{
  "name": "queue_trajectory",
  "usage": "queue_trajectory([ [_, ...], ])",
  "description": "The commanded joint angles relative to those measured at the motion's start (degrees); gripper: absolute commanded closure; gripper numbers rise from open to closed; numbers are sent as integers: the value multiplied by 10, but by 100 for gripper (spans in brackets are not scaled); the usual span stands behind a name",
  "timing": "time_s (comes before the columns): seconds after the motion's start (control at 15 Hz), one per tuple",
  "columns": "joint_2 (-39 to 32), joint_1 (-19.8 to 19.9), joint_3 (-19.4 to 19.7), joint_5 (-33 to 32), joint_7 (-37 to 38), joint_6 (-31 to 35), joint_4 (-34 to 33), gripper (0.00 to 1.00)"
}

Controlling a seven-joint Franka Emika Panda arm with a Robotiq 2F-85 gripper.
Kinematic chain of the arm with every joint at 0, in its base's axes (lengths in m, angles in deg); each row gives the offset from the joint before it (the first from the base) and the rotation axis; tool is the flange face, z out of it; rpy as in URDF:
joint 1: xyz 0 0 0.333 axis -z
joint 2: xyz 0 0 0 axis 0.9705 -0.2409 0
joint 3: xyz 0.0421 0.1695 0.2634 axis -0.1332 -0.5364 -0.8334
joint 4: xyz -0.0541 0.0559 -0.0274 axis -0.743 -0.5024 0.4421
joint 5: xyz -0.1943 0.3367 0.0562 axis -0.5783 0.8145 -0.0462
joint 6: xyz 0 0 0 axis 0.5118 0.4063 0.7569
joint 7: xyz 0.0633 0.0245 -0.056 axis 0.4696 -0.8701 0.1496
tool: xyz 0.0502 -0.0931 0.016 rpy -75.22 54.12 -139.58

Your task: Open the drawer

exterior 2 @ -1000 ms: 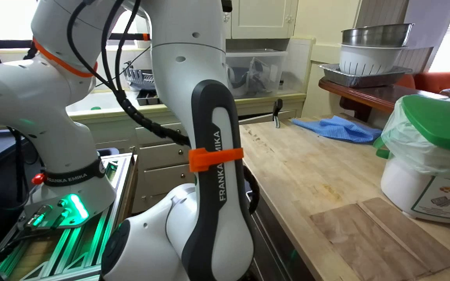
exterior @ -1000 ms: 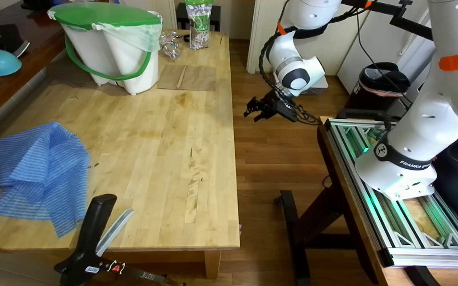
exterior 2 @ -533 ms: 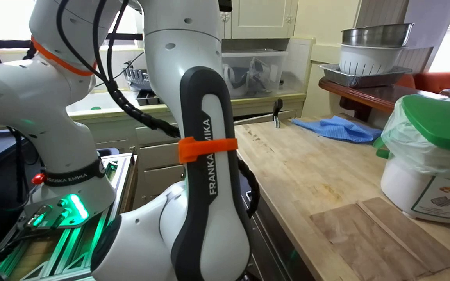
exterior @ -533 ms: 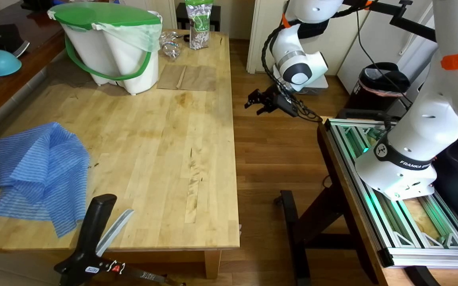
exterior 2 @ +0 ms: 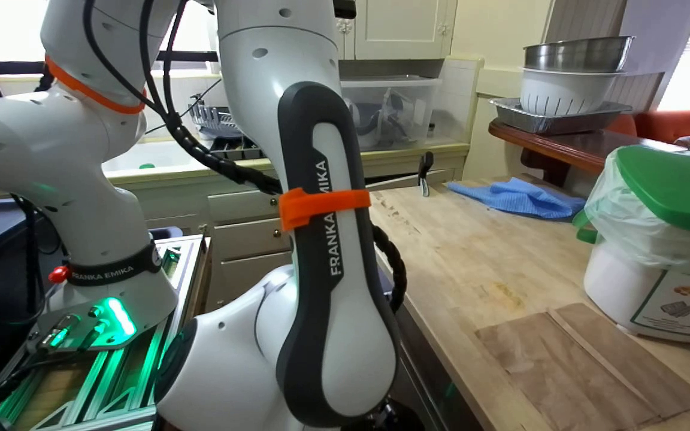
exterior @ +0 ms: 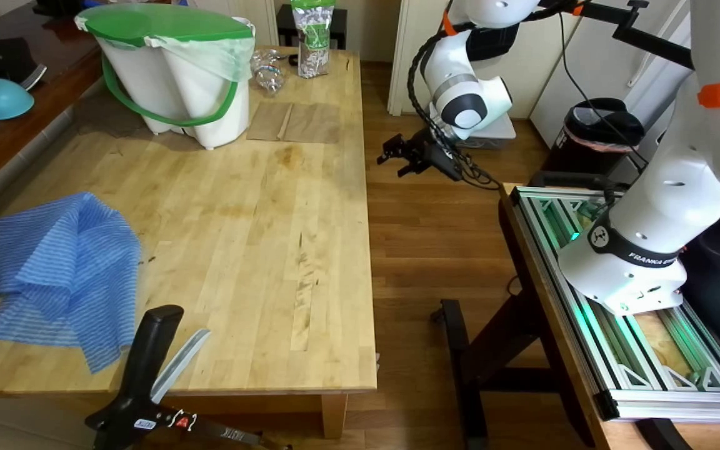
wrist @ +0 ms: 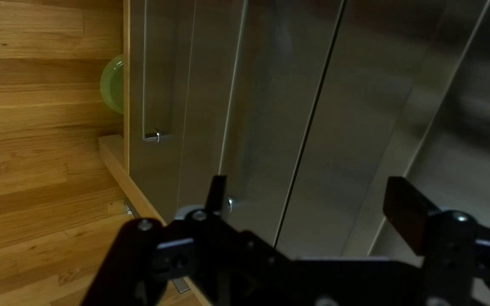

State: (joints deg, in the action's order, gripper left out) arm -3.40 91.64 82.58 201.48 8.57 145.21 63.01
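Beside the desk (exterior: 241,250), just off its long edge: my jaws have eased closer. Gap to that edge reads slimmer than half a second ago in an exterior view; no contact that I can see. Jaws wide, nothing held. For the task: still approach, I'd say, no pull begun.

Drawer (wrist: 364,106) is under the desk top, on its long side. I take it to be the upper of the steel fronts (wrist: 270,106) my jaws span in the wrist view. No interior shows, so I read it as shut. Clearest bar handle (wrist: 144,72) is the lowest one under the desk, outside my jaws.

Diff vs a second ago: orange strap (exterior 2: 324,208) on my forearm (exterior 2: 351,305) rides higher against the desk. Blue cloth (exterior: 66,269) and bucket (exterior: 166,78) on the desk: unmoved. Jaws are higher, or further toward its bucket end; can't split which. Next likely needs more reach in before closing.
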Motion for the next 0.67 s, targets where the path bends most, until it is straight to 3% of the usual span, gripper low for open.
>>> queue_trajectory([
  [0.0,11,-11,-8,18,-1,4,8,10],
  [0.6,7,-15,-16,58,-1,-1,-11,2],
])
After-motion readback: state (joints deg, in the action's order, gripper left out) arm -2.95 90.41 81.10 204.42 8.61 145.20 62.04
